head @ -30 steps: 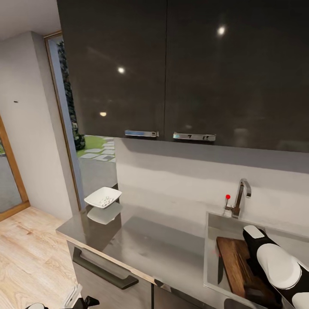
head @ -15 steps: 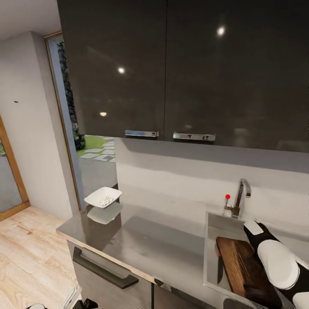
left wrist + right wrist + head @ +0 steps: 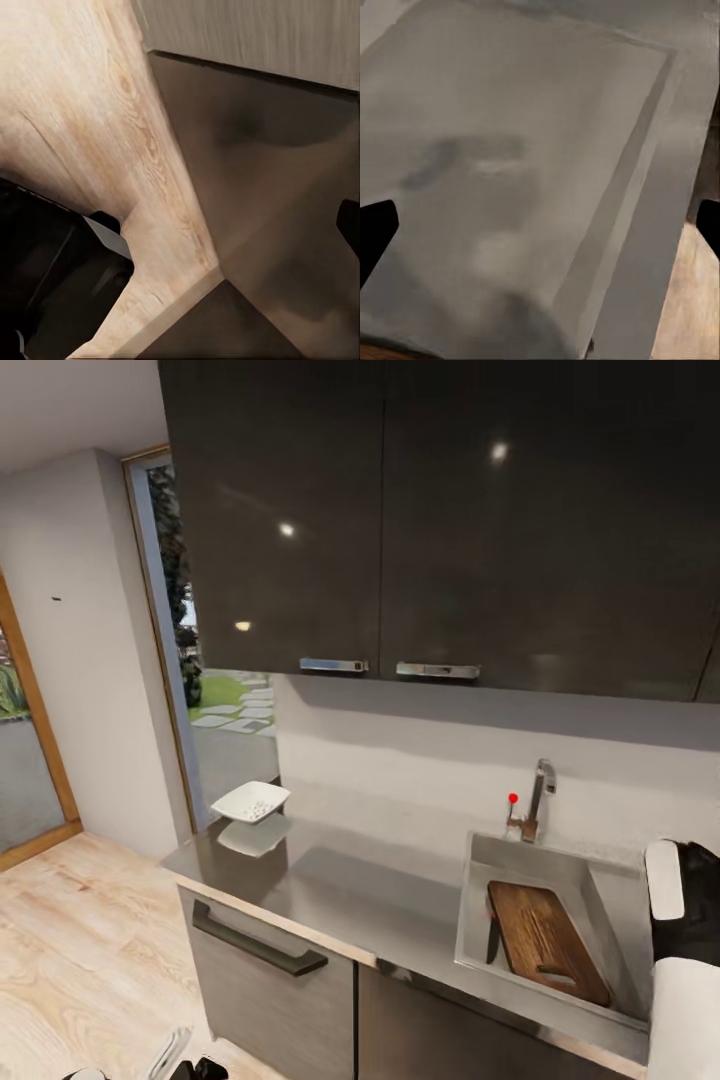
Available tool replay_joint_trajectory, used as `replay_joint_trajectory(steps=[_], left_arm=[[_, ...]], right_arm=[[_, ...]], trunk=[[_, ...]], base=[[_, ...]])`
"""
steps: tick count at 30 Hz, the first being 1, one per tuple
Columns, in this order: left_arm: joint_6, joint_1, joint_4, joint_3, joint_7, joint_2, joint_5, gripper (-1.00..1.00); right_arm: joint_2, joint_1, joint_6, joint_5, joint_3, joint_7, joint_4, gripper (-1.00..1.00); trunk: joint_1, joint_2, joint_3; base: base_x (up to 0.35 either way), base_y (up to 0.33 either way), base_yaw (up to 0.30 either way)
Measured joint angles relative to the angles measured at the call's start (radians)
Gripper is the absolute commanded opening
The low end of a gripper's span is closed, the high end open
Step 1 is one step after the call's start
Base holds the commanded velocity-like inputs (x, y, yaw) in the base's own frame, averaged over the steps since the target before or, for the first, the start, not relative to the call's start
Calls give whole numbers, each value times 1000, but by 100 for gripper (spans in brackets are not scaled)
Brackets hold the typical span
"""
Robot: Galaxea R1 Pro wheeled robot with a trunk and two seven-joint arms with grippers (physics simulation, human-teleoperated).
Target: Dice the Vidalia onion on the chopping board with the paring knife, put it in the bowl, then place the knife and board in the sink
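The right gripper (image 3: 540, 217) shows in its wrist view as two dark fingertips at the far edges of the frame, spread wide with nothing between them, over a plain grey surface. In the head view the right arm (image 3: 680, 920), black and white, stands at the right edge beside the sink (image 3: 478, 920). The left gripper hangs low near the pale wooden floor (image 3: 97, 112); whether it is wide or narrow cannot be told. Inside the sink, the chopping board (image 3: 545, 940) lies tilted against the basin, its handle slot toward the near end. The paring knife (image 3: 492, 940) lies just beside the board's left edge, dark blade visible. A chrome tap (image 3: 535, 800) with a red knob rises behind the basin. Well apart to the left, across the glossy grey worktop (image 3: 370, 890), the white bowl (image 3: 251, 800) sits at the far corner with small pale bits inside, probably the diced onion. Judging by this, the task looks essentially done. The board is likely stiff and fairly heavy, best gripped by an edge or the slot; the knife is light and slim, best taken by the handle.
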Motion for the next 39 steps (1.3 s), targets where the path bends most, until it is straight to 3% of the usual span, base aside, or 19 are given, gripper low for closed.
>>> replay_joint_trajectory(steps=[1, 3, 4, 7, 10, 12, 13, 14, 15, 16, 18, 20, 21, 22, 24, 27, 31, 32, 39], left_arm=[[0, 0, 0, 0, 0, 0, 0, 100], [0, 0, 0, 0, 0, -1, 0, 100], [0, 0, 0, 0, 0, -1, 0, 100], [-2, 0, 0, 0, 0, -2, 0, 100], [-9, 0, 0, 0, 0, -5, 0, 100], [-13, 0, 0, 0, -1, -7, 0, 100], [-14, 1, 0, 0, -1, -7, 0, 100], [-14, 0, 0, 0, -1, -8, 0, 100], [-15, 0, 0, 0, -1, -8, 0, 100], [-15, 0, 0, 0, -1, -8, 0, 100], [-15, 1, 0, 0, -1, -9, 0, 100], [-15, 1, 0, 0, -1, -9, 0, 100], [-16, 1, 0, 0, -1, -9, 0, 100], [-16, 1, 0, 0, -1, -9, 0, 100], [-16, 1, 0, 0, -1, -9, 0, 100], [-16, 1, 0, 0, -1, -9, 0, 100], [-16, 1, 0, 0, -2, -10, 1, 100], [-16, 1, 0, 0, -2, -10, 1, 100], [-15, 1, 0, 0, -3, -11, 2, 100]], right_arm=[[1, 29, 13, -1, 23, 12, -45, 100], [6, 152, 60, -12, 126, 100, -227, 100], [7, 186, 67, -17, 152, 127, -273, 100], [10, 331, 85, -48, 307, 282, -408, 100], [11, 366, 26, -67, 430, 366, -440, 100], [9, 364, -56, -108, 513, 398, -450, 100], [9, 360, -69, -129, 532, 404, -451, 100], [3, 348, -82, -198, 561, 412, -451, 100], [-2, 325, -72, -312, 580, 419, -448, 100], [-6, 311, -55, -386, 588, 421, -446, 100], [-34, 261, 69, -714, 596, 425, -435, 100], [-98, 239, 219, -1031, 598, 424, -420, 100], [-125, 234, 277, -1163, 599, 423, -414, 100], [-144, 234, 332, -1263, 601, 423, -409, 100], [-162, 242, 416, -1352, 603, 421, -404, 100], [-191, 265, 451, -1413, 611, 420, -408, 100], [-279, 282, 450, -1443, 615, 422, -415, 100], [-289, 284, 450, -1448, 615, 422, -416, 100], [-305, 307, 450, -1452, 615, 422, -439, 100]], trunk=[[0, 0, 0], [0, 0, 0], [0, 0, 0], [0, 0, 0], [0, 0, 0], [0, 0, 0], [0, 0, 0], [0, 0, 0], [0, 0, 0], [0, 0, 0], [0, 0, 0], [0, 0, 0], [0, 0, 0], [0, 0, 0], [0, 0, 0], [-1, 0, 0], [0, 0, 0], [0, 0, 0], [0, 0, 0]], base=[[-344, 0, 0], [-344, 0, 0], [-344, 0, 0], [-344, 0, 0], [-341, 0, 0], [-332, 0, 0], [-321, 0, 0], [-310, 0, 0], [-305, 0, 0], [-295, 0, 0], [-191, 0, 0], [-78, 0, 0], [-39, 0, 0], [-31, 0, 0], [-16, 0, 0], [-14, 2, 0], [-115, 121, 0], [-148, 238, 0], [-60, 286, 0]])
